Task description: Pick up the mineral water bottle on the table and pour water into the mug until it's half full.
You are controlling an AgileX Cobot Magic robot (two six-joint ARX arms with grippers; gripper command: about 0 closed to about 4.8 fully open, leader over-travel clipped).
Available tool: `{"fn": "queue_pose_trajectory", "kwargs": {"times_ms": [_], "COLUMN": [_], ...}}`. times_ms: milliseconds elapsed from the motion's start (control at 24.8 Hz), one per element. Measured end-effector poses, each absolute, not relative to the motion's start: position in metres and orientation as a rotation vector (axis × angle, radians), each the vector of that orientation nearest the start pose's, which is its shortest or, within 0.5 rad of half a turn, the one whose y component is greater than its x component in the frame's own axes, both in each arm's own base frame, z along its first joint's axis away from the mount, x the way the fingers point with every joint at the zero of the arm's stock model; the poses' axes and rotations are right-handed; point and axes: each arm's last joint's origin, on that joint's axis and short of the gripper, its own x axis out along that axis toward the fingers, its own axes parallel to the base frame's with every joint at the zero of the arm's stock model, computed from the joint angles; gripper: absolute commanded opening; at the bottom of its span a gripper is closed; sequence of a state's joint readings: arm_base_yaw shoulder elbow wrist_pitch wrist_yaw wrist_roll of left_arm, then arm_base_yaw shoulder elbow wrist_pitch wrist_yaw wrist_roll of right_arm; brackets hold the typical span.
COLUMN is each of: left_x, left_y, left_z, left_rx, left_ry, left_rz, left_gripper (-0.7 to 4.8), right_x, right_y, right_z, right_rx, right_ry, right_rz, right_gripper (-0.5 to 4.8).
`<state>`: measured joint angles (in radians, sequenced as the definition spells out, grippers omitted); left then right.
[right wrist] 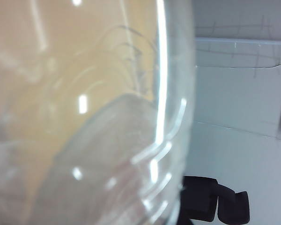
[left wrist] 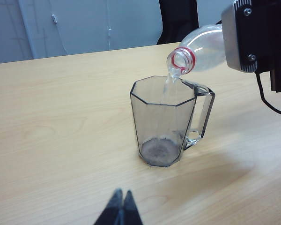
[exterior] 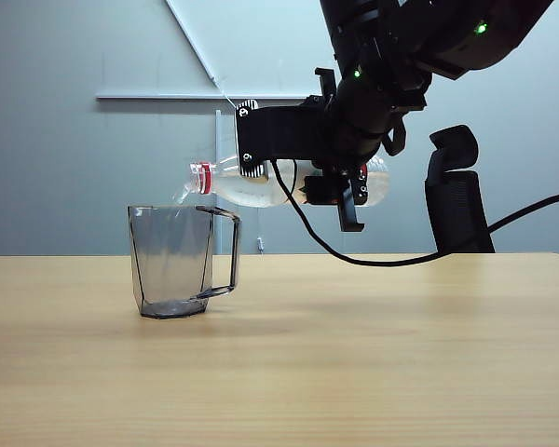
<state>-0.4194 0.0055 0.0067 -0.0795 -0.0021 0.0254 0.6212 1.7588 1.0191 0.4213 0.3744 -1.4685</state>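
We see the mineral water bottle (right wrist: pixel 93 140) pressed close to the lens, its clear ribbed wall filling most of the frame. The wooden table (right wrist: pixel 18 56) glows through it, with a pale wall (right wrist: pixel 239 93) and a black chair (right wrist: pixel 215 204) beyond.

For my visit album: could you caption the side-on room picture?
Right claw tips the bottle sideways, pouring water into the mug on the table.
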Motion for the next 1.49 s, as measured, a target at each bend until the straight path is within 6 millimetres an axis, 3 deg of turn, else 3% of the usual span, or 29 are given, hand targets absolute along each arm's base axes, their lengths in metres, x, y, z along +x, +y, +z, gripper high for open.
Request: {"fn": "queue_pose_trajectory", "kwargs": {"times_ms": [1494], "left_x": [0.0889], "left_y": [-0.0396], "left_z": [0.1577], "left_rx": [0.042], "left_ry": [0.072], "left_rz": [-0.418], "left_gripper": [-0.02], "right_x": [0.317], "right_y": [0.2122], "right_z": [0.2154], "right_rx": [-1.71], "right_ry": [0.047], "right_rz": [0.369], "right_gripper": [2.46]}}
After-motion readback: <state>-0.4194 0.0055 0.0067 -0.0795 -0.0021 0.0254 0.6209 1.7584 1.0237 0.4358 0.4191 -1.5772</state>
